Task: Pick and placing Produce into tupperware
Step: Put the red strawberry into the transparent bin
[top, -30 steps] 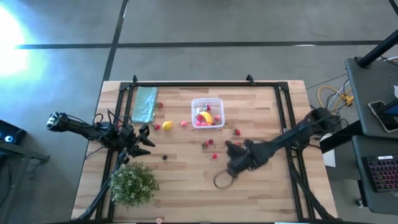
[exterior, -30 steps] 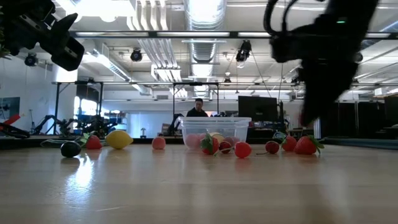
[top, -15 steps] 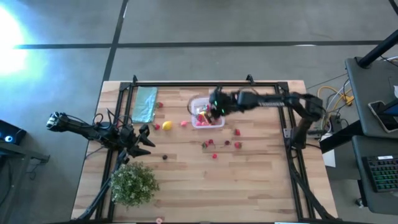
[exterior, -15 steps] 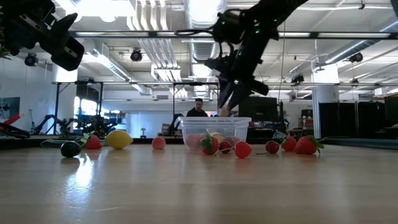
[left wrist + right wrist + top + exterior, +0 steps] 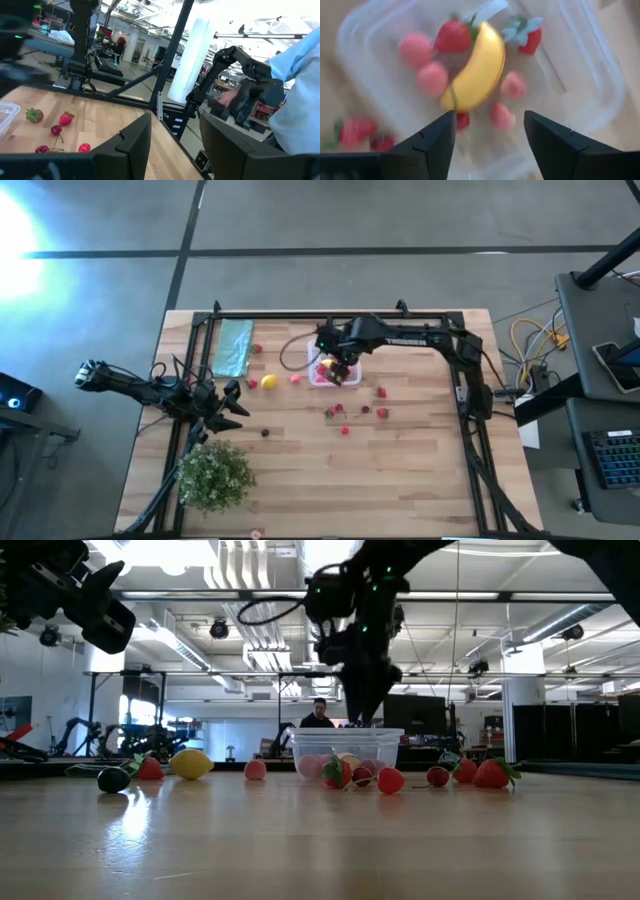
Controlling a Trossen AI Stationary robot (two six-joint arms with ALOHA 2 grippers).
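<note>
Right gripper (image 5: 340, 365): poised directly above the tupperware (image 5: 349, 343), fingers spread apart with nothing between them in its own wrist view; the fingers (image 5: 430, 140) frame the box's contents.
Tupperware: near the far middle of the table (image 5: 420, 480), holding a yellow banana (image 5: 477, 70), strawberries and several pink and red pieces.
Step in hand: looks like a release over the box; judged from the parted fingers and the filled box below.
Doing it well: keep the fingers centred inside the tupperware's walls until the piece has settled, then lift straight up so neither finger catches the rim or drags the light box sideways.
Loose produce, by the tupperware: a lemon (image 5: 268, 382) and a pink piece (image 5: 295, 378) lie just to its left; a group of red berries (image 5: 340, 410) and strawberries (image 5: 381, 392) lie on its near and right side; one dark piece (image 5: 265, 432) lies farther to its near left.
Next target, a judgement: the red pieces nearest the box are the shortest reach for this arm.
Left gripper (image 5: 232, 402): waits well to the tupperware's near left, just beyond the leafy bush (image 5: 213, 475); fingers narrowly apart, holding nothing in its wrist view.
Teal cloth (image 5: 233, 346): flat, left of the tupperware; not part of the job.
</note>
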